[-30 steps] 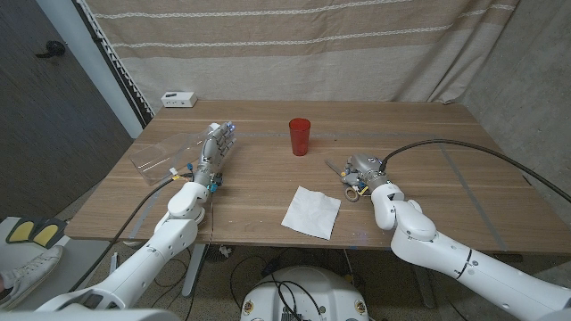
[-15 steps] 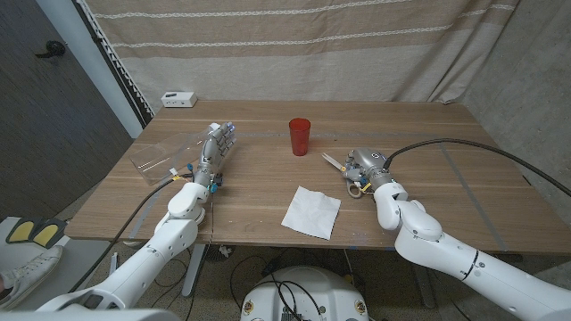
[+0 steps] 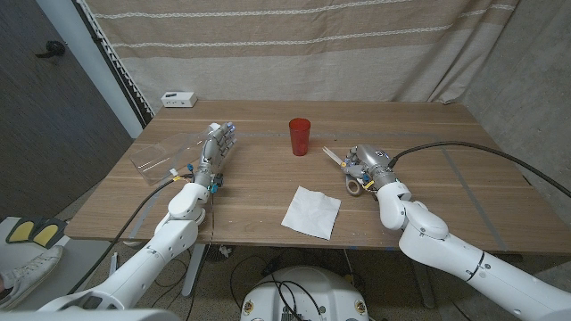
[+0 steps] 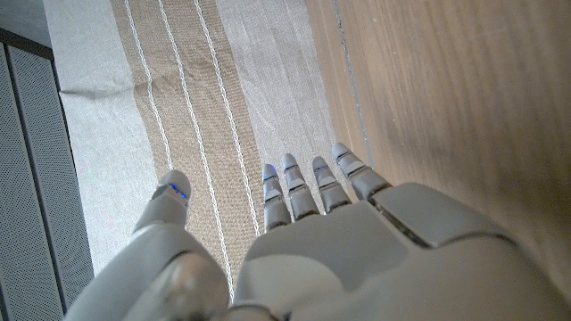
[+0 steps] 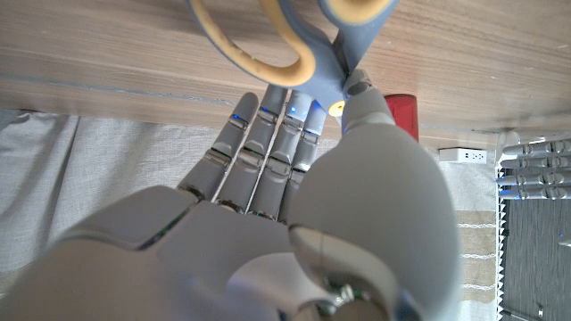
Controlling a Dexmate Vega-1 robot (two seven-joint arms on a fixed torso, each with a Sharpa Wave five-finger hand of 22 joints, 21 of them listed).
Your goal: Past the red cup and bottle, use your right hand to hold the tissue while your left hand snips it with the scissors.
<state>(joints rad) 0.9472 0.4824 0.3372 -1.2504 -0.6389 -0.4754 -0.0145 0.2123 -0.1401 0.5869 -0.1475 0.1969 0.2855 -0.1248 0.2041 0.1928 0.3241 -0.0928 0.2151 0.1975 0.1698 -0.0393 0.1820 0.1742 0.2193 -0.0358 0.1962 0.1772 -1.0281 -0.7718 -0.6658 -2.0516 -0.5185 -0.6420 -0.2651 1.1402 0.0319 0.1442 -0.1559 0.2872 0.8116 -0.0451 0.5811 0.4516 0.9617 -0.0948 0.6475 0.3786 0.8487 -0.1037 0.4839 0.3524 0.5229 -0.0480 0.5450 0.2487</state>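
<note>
Near bench's front edge, mid-width: tissue [image 3: 311,212] flat, untouched. Right robot hand [image 3: 365,166] pinches scissors [image 3: 351,173] by handles, though task wants them in left. Left robot hand [image 3: 214,148] near left edge, fingers straight, holding nothing. Red cup [image 3: 300,136] stands mid-bench, behind tissue.

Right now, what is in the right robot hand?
Scissors are held in the right robot hand: a blade tip and a yellow-lined handle loop stick out. The hand grips them and has lifted them off the bench.
</note>
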